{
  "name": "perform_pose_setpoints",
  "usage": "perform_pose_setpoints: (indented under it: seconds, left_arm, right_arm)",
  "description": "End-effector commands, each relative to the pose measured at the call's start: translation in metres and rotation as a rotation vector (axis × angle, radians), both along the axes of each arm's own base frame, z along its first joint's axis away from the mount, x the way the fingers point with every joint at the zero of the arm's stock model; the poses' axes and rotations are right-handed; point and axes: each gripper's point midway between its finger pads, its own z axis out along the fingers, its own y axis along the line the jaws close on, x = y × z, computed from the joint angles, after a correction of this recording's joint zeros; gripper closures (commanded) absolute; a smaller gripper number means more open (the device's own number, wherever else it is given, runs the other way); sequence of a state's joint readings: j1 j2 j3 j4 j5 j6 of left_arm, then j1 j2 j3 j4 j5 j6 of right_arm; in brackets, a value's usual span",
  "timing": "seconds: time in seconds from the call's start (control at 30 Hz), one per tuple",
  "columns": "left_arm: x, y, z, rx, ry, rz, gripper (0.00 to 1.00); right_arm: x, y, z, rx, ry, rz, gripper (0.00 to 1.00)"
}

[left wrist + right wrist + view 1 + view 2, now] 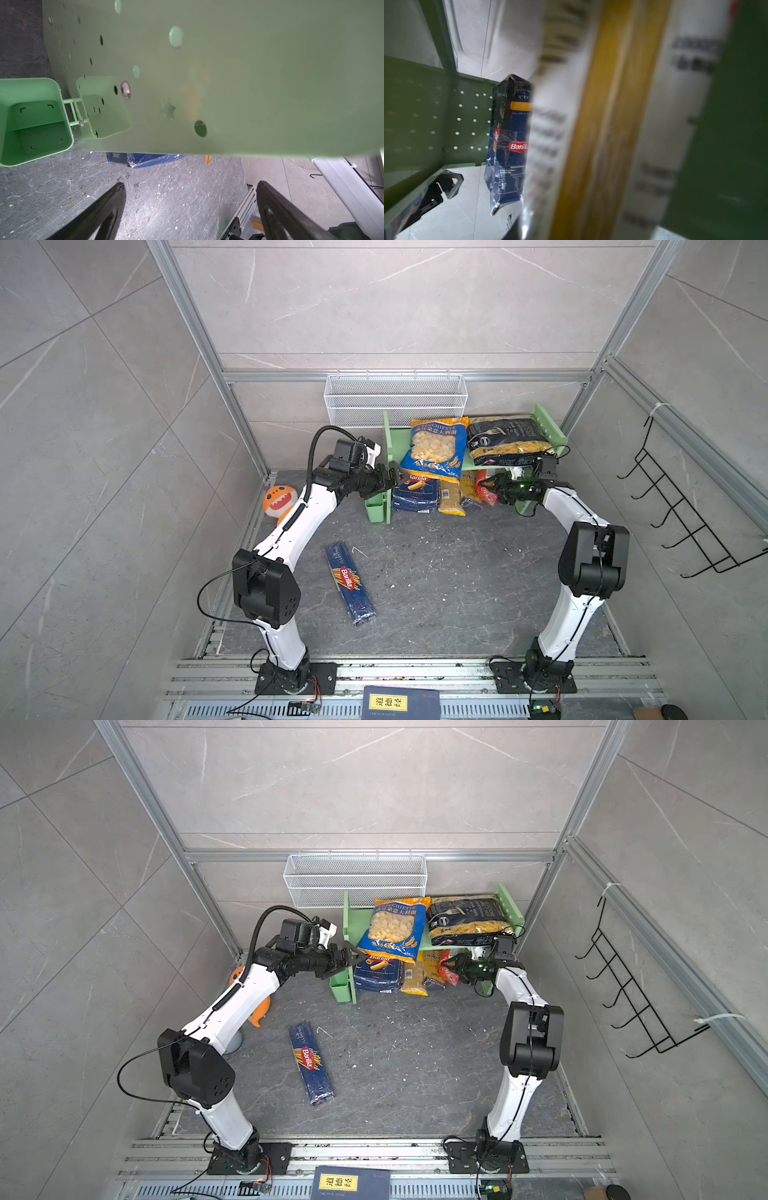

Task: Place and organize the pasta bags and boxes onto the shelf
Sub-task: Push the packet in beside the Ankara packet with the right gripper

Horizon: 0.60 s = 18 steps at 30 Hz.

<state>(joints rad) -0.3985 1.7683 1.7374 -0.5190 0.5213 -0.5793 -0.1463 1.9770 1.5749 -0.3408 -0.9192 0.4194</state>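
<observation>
**Long spaghetti pack lies on the table; the other pasta is on the shelf**

In both top views we see the mint-green shelf (pixel 386 439) (pixel 345 915) at the back of the dark table (pixel 457 580). On its upper tier the orecchiette bag (pixel 436 448) leans with its lower end hanging over the front edge. The penne bag (pixel 507 439) lies just beside it, toward the right. In the lower tier, side by side, we make out the rigatoni box (pixel 415 497), the yellow spaghetti pack (pixel 451 499), the dark-blue-and-yellow pack (pixel 469 491) and the red pack (pixel 484 492). The long spaghetti pack (pixel 350 583) lies flat on the table, well apart from the shelf and nearer the left arm.

The left claw (pixel 397 476) hovers outside the shelf's left side panel, above the small green cup (pixel 376 508). Its wrist view shows the fingers (pixel 110 205) spread wide with nothing between them.

The right claw (pixel 494 485) is at the front of the lower tier, up against the red pack. Its wrist view is filled by a blurred pack close to the lens, with the rigatoni box (pixel 508 145) sharp behind it. We cannot tell whether the jaws grip that pack or stand free of it.
</observation>
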Motion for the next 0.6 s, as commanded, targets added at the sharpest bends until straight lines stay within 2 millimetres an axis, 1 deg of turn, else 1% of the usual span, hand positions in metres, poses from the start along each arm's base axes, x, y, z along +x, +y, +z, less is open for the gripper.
perform_pose_setpoints:
  seconds: [0.0, 0.1, 0.2, 0.4, 0.57]
  left_arm:
    - [0.003, 0.004, 0.012, -0.007, -0.034, 0.009, 0.0]
    - [0.004, 0.001, 0.011, -0.017, -0.028, 0.001, 0.0]
    - [0.004, -0.001, 0.01, -0.024, -0.021, -0.008, 0.0]
    - [0.0, -0.002, 0.009, -0.03, -0.014, -0.025, 0.0]
    - [-0.005, -0.002, 0.007, -0.037, -0.013, -0.037, 0.0]
  right_arm:
    - [0.001, 0.006, 0.024, 0.01, -0.115, 0.058, 0.29]
    - [-0.006, 0.006, 0.021, 0.002, -0.102, 0.049, 0.18]
    - [-0.012, 0.003, 0.016, -0.01, -0.086, 0.033, 0.13]
    - [-0.026, -0.005, 0.005, -0.031, -0.033, 0.0, 0.1]
    - [-0.038, -0.011, 0.0, -0.046, -0.006, -0.029, 0.08]
